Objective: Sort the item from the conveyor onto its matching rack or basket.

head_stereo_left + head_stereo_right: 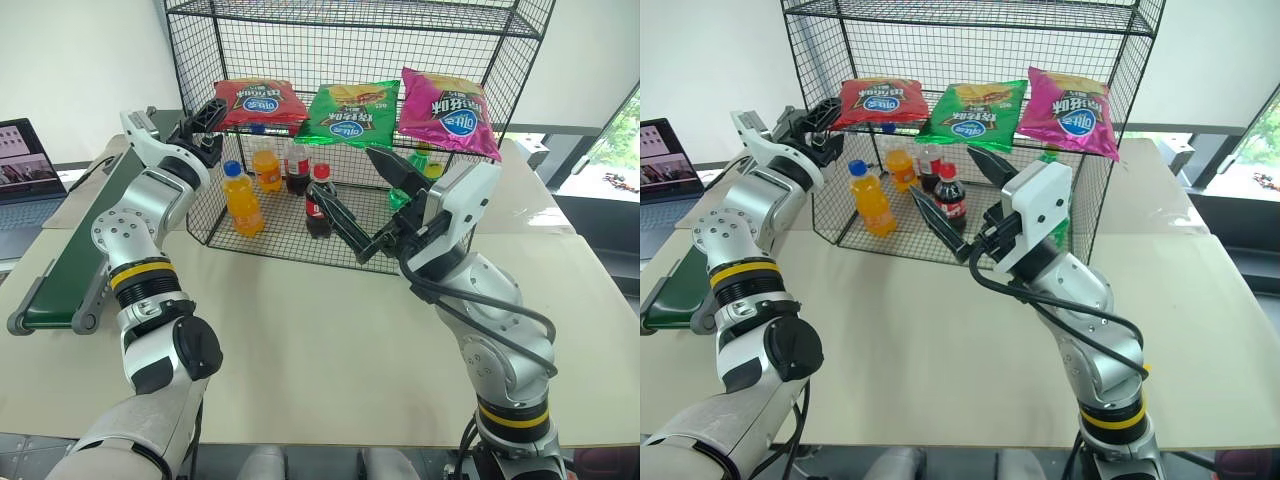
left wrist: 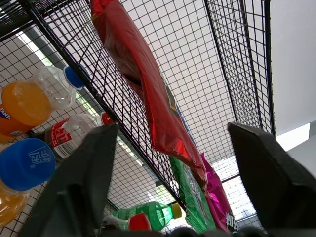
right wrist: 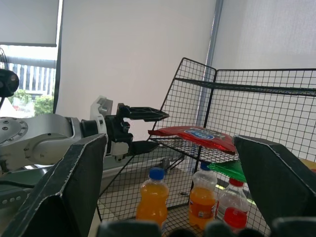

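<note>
The red chip bag [image 1: 262,102] lies flat on the middle shelf of the black wire rack [image 1: 350,30], at its left end. My left gripper [image 1: 205,120] is open at the bag's left edge, one finger above and one below the shelf level, with that edge between them. In the right wrist view the same gripper [image 3: 140,129] reaches over and under the bag's edge. My right gripper [image 1: 340,170] is open and empty in front of the rack's lower part. The dark green conveyor [image 1: 75,250] runs along the table's left side.
A green bag [image 1: 352,112] and a magenta bag [image 1: 445,112] share the shelf with the red one. Orange [image 1: 243,200] and cola bottles [image 1: 318,205] stand inside the rack's base. A laptop [image 1: 20,165] sits far left. The beige table [image 1: 300,330] stretches out before the rack.
</note>
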Available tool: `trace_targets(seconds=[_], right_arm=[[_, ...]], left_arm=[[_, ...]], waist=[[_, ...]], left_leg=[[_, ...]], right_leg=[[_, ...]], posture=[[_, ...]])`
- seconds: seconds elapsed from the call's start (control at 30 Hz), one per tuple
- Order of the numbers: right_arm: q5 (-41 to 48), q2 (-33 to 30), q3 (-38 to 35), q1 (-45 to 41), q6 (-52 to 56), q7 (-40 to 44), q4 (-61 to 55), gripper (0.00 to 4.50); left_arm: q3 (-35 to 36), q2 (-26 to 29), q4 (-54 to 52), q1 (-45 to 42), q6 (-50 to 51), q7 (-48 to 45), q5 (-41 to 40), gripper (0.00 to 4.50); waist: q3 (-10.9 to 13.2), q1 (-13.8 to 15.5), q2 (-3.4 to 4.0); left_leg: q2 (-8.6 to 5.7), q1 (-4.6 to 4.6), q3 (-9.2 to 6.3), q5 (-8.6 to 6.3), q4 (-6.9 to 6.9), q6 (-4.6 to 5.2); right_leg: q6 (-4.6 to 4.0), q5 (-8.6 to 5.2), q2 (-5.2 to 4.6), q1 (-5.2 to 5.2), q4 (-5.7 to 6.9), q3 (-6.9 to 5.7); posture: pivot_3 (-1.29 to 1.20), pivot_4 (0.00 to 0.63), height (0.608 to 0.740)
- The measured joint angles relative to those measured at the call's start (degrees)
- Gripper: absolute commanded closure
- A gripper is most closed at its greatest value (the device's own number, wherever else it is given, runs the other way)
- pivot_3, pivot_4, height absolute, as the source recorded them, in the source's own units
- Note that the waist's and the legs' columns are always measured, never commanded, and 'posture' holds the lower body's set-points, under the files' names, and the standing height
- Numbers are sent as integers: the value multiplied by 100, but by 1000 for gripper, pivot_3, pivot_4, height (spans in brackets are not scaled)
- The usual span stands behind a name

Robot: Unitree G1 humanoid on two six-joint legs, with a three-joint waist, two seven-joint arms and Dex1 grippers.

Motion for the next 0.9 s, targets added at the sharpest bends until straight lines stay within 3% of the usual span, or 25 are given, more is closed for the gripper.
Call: trace_targets(seconds=[0.17, 0.2, 0.33, 0.57, 0.77, 0.9], right_arm=[[-6, 1, 0, 0, 0, -10, 0, 0], [-7, 1, 0, 1, 0, -12, 0, 0], [-11, 1, 0, 1, 0, -27, 0, 0], [-11, -3, -1, 21, 0, -77, -2, 0], [-11, -1, 1, 22, 0, -88, -2, 0], [-15, -2, 1, 26, 0, -118, -4, 0]], left_arm=[[-56, 0, 23, 0, 5, 10, -24, 11], [-64, 0, 24, 0, 5, 10, -26, 259], [-43, 0, 22, 0, 3, 9, -92, 1438], [-22, 0, -228, 100, 17, 207, -319, 4459], [-34, 44, -283, 168, -3, 343, -379, 4459], [-161, 368, 115, 28, -148, 207, -140, 4459]], waist=[[0, -1, 0], [0, -2, 0], [0, -1, 0], [0, -4, 0], [0, 0, 0], [0, -10, 0]], left_leg=[[0, 0, 0, 0, 0, 0], [0, 0, 0, 0, 0, 0], [0, 0, 0, 0, 0, 0], [1, 1, 0, 0, -1, 0], [0, 0, 0, 1, 0, -1], [1, 2, 0, 1, -2, -2]], right_leg=[[0, 0, 0, 0, -1, 0], [0, 0, 0, 0, -1, 0], [0, 0, 0, 0, -1, 0], [0, 0, 0, 0, -1, 0], [0, 0, 0, 1, -2, 0], [2, -1, 3, 0, -2, 0]], posture=[[0, 150, 738], [0, 150, 738], [0, 150, 738], [0, 150, 738], [0, 150, 738], [0, 150, 738]])
